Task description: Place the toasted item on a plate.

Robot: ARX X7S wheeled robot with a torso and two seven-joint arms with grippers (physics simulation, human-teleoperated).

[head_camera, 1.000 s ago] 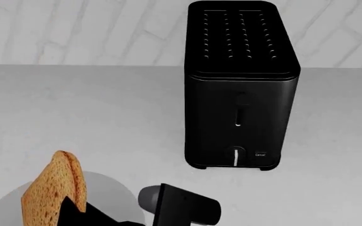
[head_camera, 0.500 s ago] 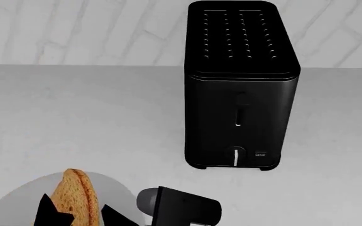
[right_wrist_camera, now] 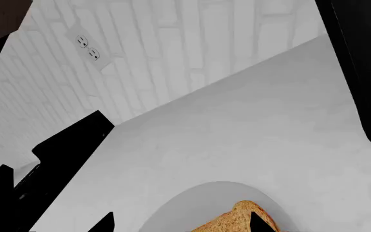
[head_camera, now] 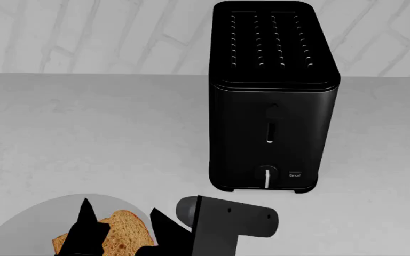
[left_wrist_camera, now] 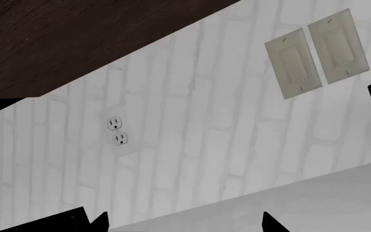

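The toasted item [head_camera: 123, 234] is a golden-brown slice lying nearly flat on the pale round plate [head_camera: 27, 229] at the near left of the counter. My right gripper [head_camera: 119, 210] hovers over it, open, one black finger on each side of the slice. The right wrist view shows the same toasted item [right_wrist_camera: 237, 222] on the plate [right_wrist_camera: 192, 198], with my right gripper [right_wrist_camera: 181, 221] spread wide around it. My left gripper [left_wrist_camera: 180, 220] is open and empty, facing the white brick wall; it does not show in the head view.
A tall black toaster [head_camera: 273, 101] stands on the grey counter, right of the plate and against the wall. A black angular shape [right_wrist_camera: 63, 154] sits at the counter's far side. The wall carries an outlet [left_wrist_camera: 118, 134] and light switches [left_wrist_camera: 318, 50].
The toast stood upright in my right gripper; now it lies on the plate. The fingers have spread apart and the wrist has shifted a little to the right.
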